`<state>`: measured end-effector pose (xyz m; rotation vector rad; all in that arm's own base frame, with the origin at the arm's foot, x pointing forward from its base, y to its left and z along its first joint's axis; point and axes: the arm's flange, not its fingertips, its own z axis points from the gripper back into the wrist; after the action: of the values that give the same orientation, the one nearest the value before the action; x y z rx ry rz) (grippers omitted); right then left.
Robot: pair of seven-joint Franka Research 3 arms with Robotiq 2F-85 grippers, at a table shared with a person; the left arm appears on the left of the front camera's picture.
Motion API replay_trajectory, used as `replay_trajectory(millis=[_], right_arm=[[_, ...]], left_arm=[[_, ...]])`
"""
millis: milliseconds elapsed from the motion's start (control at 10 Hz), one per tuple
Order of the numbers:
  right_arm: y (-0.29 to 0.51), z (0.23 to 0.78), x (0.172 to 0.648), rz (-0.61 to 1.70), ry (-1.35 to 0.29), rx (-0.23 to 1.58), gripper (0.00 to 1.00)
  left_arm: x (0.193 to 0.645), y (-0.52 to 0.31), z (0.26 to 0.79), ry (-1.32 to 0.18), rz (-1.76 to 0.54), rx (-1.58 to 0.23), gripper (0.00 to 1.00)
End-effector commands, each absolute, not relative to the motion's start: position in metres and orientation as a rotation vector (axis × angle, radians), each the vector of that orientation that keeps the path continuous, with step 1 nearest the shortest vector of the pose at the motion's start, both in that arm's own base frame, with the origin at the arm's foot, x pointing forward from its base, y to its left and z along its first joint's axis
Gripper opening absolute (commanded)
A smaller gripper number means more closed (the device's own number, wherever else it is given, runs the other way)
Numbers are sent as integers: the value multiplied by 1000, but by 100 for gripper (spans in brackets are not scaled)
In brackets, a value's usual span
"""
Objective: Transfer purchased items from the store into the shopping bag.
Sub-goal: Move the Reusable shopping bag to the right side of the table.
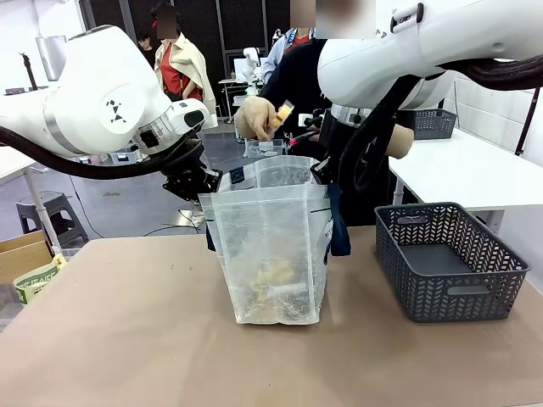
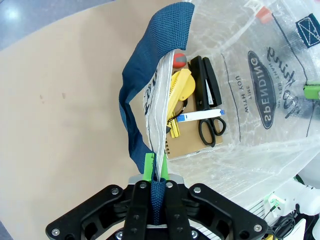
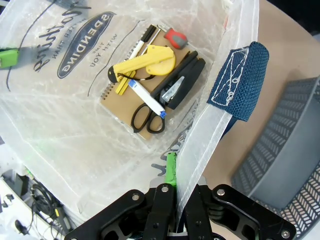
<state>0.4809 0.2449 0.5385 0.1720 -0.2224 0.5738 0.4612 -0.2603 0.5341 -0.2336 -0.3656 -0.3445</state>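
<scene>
Plastic film, floppy and slippery: the shopping bag [image 1: 270, 254] keeps shape only at its rim, where left jaws clench its navy handle [image 2: 162, 40] and right jaws the film.

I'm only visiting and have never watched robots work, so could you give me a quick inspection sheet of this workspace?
Surface: tan table, smooth.
Job's things: shopping bag upright, mouth held open; purchased items at its bottom, including scissors, a black stapler and a brown notebook. A person's hand holds a small yellow item above the bag.
Clutter: dark grey basket to the right of the bag.
Pincers: left pincer shut on the bag's navy handle; right pincer shut on the bag's edge.
Cables: black hoses along both arms, off the table.
Surroundings: white side table with a second basket; stool; people behind.
</scene>
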Motion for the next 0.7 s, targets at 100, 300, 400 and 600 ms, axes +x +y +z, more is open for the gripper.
replay_trajectory(millis=[100,300,400,600], right_arm=[[242,540,482,570,-227,171,0],[242,540,482,570,-227,171,0],[242,540,482,570,-227,171,0],[242,540,482,570,-227,171,0]], left_arm=[[461,-257,535,-369,-328,-231,0],[461,-257,535,-369,-328,-231,0],[461,-257,535,-369,-328,-231,0],[461,-257,535,-369,-328,-231,0]])
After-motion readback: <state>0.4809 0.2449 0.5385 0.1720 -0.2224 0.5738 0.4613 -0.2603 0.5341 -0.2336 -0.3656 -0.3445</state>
